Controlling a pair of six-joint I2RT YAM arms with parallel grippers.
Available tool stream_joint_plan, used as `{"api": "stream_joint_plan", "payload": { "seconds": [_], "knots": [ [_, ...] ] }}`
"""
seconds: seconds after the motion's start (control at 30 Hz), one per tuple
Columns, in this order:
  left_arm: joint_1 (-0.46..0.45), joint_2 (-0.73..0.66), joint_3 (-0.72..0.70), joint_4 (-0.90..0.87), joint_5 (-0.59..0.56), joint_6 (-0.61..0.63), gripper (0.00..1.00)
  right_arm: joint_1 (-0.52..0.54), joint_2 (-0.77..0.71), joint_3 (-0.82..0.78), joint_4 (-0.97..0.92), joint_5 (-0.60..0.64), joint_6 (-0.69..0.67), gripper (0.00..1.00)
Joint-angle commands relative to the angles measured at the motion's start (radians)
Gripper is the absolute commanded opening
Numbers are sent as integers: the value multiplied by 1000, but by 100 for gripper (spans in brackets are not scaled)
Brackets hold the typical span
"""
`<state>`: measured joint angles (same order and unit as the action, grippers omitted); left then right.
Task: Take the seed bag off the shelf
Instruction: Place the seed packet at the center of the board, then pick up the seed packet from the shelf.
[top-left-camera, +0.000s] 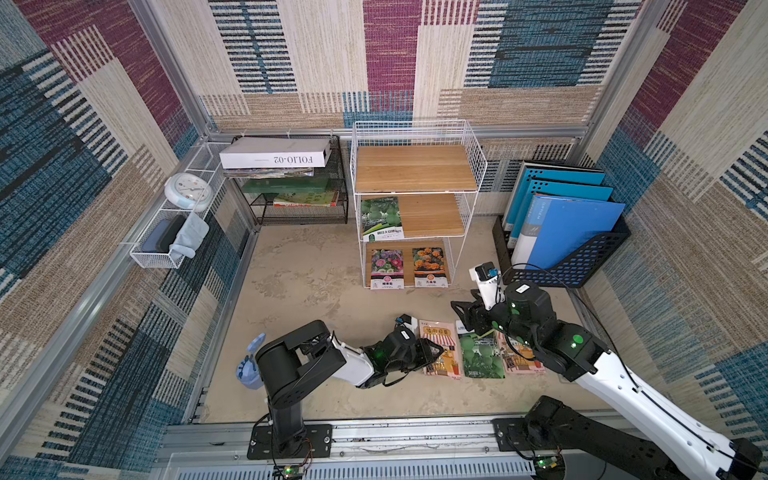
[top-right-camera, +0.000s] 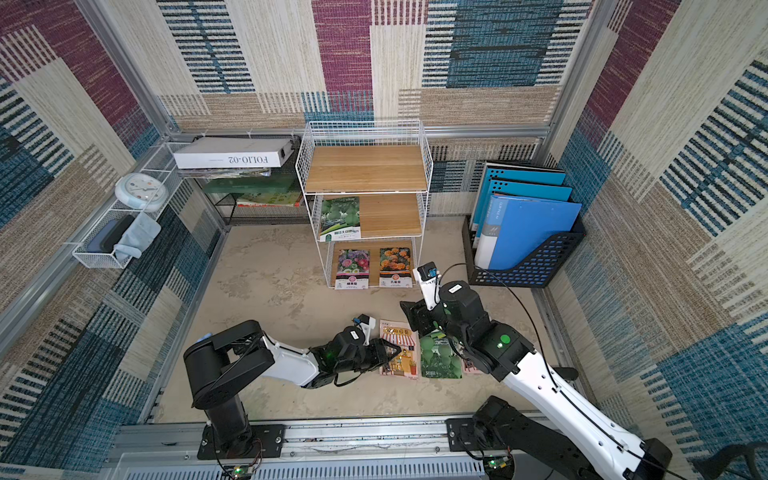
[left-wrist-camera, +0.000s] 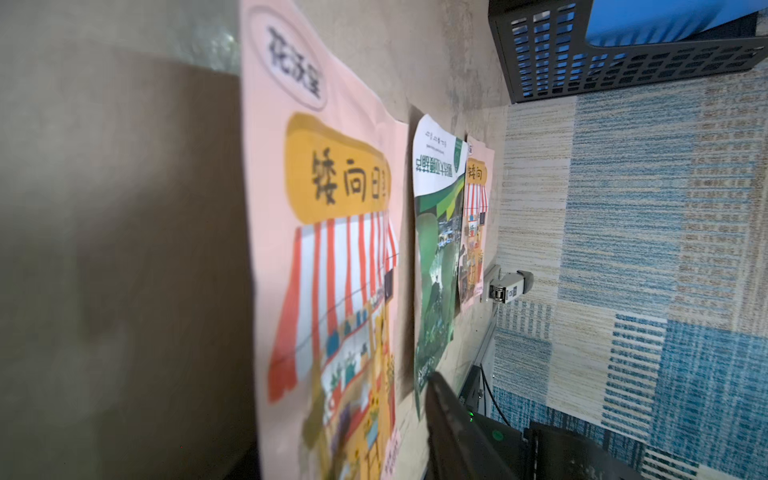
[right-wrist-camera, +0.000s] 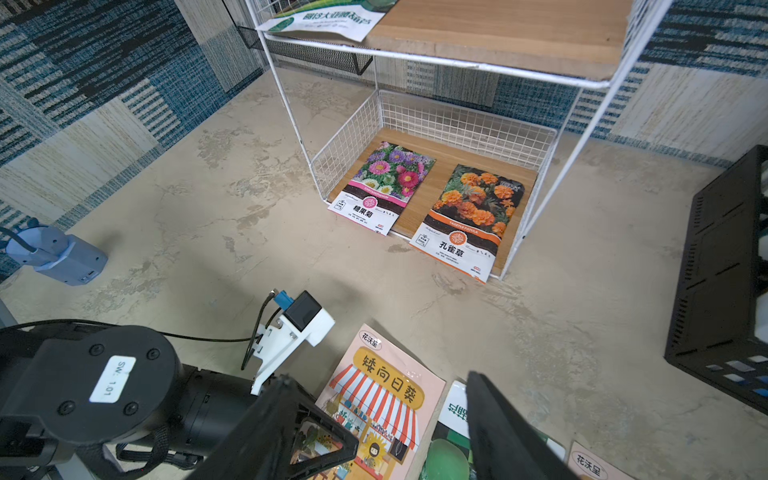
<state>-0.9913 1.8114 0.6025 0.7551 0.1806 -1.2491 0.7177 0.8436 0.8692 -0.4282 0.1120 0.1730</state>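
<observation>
Floor (top-left-camera: 299, 282) mottled beige, shelf (top-left-camera: 415, 168) by patchwork walls (top-left-camera: 324, 50)

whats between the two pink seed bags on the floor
A green seed bag lies flat between the pink bag on the robot's left and the pink bag on its right. Both top views and the left wrist view show it.

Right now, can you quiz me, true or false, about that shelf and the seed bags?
1. The shelf has a bare top board. True.
2. Two bags lie on its bottom board. True: pink-flower bag, orange-flower bag.
3. Its middle board holds a blue folder. False: the green shelf bag lies there.
4. Only one bag lies on the table. False: three do: left pink bag, middle green bag, right pink bag.
</observation>
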Motion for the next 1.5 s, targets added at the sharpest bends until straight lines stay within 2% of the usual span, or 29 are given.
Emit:
{"api": "stream_joint_plan", "payload": {
  "seconds": [0.0,0.2,0.23,0.47,0.7,0.8,0.93,1.03,1.23,1.3,1.47],
  "knots": [
    [-2,-16,7,-126,-30,19,55,0,1,5,-7,5,-3,69],
    [-10,-71,62,-376,-62,42,70,0,10,12,-8,-1,-7,69],
    [-13,-85,82,-436,-74,53,83,1,10,13,-8,-1,-7,69],
    [-44,-171,208,-813,-198,122,86,0,11,14,-10,-3,-14,69],
    [-47,-278,239,-998,-311,154,87,1,48,34,3,-23,-60,69],
    [-46,-359,237,-1050,-364,185,88,0,103,83,5,-28,-142,69],
    [-31,-502,205,-1069,-407,238,91,4,193,197,-1,-44,-326,69],
    [37,-608,161,-1050,-324,280,94,11,257,281,17,-74,-469,68],
    [335,-753,16,-870,79,295,95,20,392,384,77,-185,-701,66],
    [423,-777,-11,-813,181,292,96,31,455,419,88,-169,-768,64],
    [572,-787,-23,-701,353,254,96,58,608,516,116,-74,-913,59]
  ]
}}
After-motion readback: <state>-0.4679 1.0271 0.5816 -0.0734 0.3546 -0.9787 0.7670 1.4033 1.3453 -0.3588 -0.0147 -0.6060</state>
